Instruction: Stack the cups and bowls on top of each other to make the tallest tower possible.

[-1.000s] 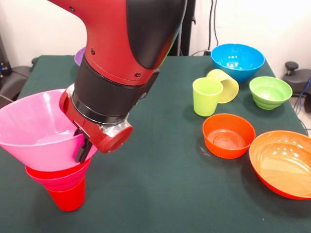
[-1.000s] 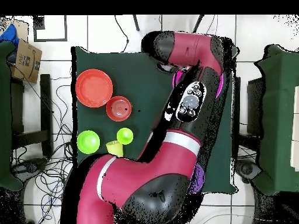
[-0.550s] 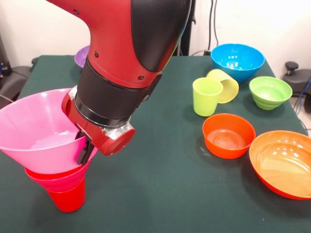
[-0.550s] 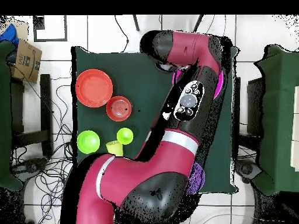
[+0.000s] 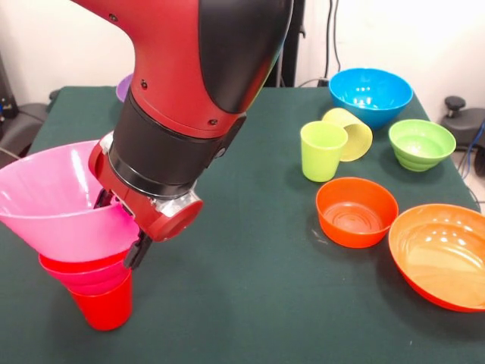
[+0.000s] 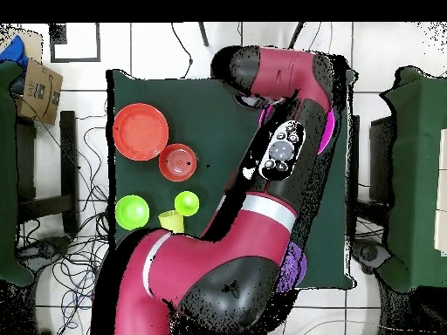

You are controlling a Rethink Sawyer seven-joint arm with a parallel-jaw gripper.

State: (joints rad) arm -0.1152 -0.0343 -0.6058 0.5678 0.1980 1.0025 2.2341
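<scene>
End effector (image 5: 129, 235) open at tilted pink bowl's (image 5: 53, 197) rim atop tower (image 5: 95, 280).

You see matt dark green cloth over the table (image 5: 250, 265). Bowls and cups are glossy, smooth plastic: large pink bowl (image 5: 45, 197), blue bowl (image 5: 370, 95), both orange bowls (image 5: 356, 212), lime cup (image 5: 321, 150). The green bowl (image 5: 421, 144) is ribbed outside. Arm (image 5: 204, 68) shell: satin red and black plastic.
</scene>
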